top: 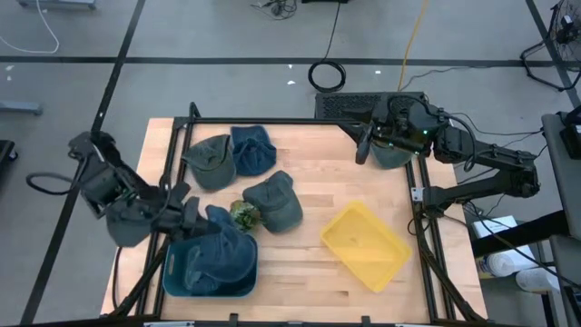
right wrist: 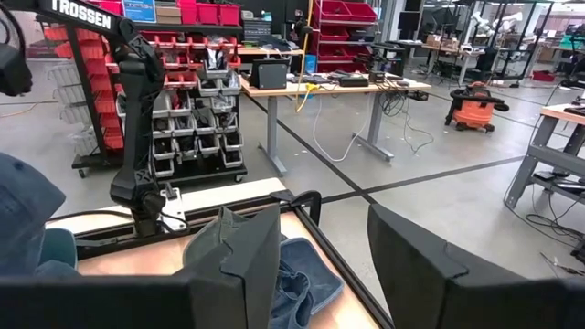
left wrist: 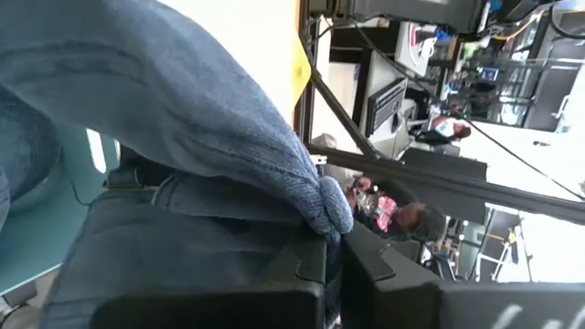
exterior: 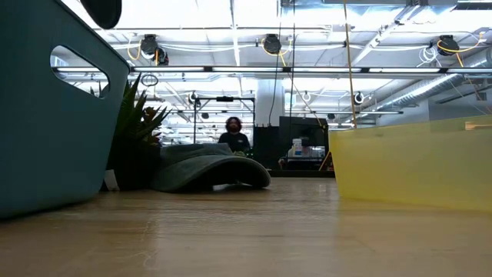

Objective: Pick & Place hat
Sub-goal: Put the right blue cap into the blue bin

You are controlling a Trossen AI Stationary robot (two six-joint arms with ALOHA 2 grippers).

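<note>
My left gripper [top: 188,216] is shut on a blue denim hat [top: 223,247] at the teal bin [top: 178,280] near the table's near left corner. The left wrist view shows the denim [left wrist: 210,128] bulging over the shut gripper [left wrist: 334,265]. My right gripper [top: 361,147] hovers open at the far right corner, touching nothing; its wrist view shows the open gripper [right wrist: 324,228]. A grey-green hat [top: 394,156] lies under that arm. Three more hats lie crown up on the table: green [top: 209,162], blue [top: 252,150], grey-green [top: 277,202], which also shows in the low view [exterior: 207,169]. My left gripper pinches a bunched fold of the denim hat [left wrist: 322,208] between its two fingers, coming from the table's left side. The rest of the hat spreads away from the fingers over the teal bin [left wrist: 37,242]. One layer or several, I cannot tell.
A yellow tray [top: 366,243] sits at an angle on the table's right half, near in the low view [exterior: 415,161]. A small green plant [top: 242,213] stands between the bin and the middle hat. A dark frame [top: 272,122] edges the table. A person [exterior: 234,137] sits in the room behind.
</note>
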